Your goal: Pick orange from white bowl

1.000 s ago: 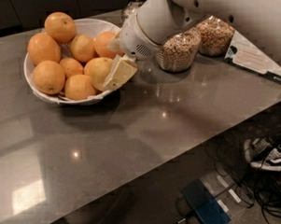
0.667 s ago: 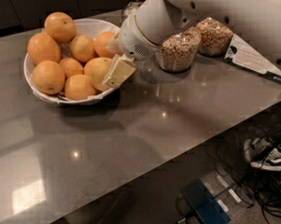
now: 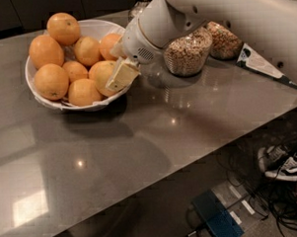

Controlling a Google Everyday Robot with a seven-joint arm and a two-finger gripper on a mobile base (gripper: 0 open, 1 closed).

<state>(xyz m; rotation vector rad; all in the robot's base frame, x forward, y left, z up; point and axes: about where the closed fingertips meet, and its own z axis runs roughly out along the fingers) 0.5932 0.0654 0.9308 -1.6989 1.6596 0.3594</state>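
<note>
The white bowl (image 3: pixel 39 98) stands at the back left of the grey table and holds several oranges. The orange (image 3: pixel 100 74) at the bowl's right side is large and a paler yellow-orange; it lies against the rim. My gripper (image 3: pixel 118 75) reaches from the right over the bowl's right rim and sits right at this orange, its cream-coloured tip covering the orange's right flank. The white arm (image 3: pixel 159 21) runs up to the right and hides part of the bowl's far rim and of another orange (image 3: pixel 109 43).
Two glass jars of cereal (image 3: pixel 187 52) (image 3: pixel 225 39) stand just right of the arm. A white triangular card (image 3: pixel 261 66) lies at the far right. The table's front edge (image 3: pixel 190 160) runs diagonally; below it are cables, shoes (image 3: pixel 281 164) and a blue box (image 3: pixel 217 219).
</note>
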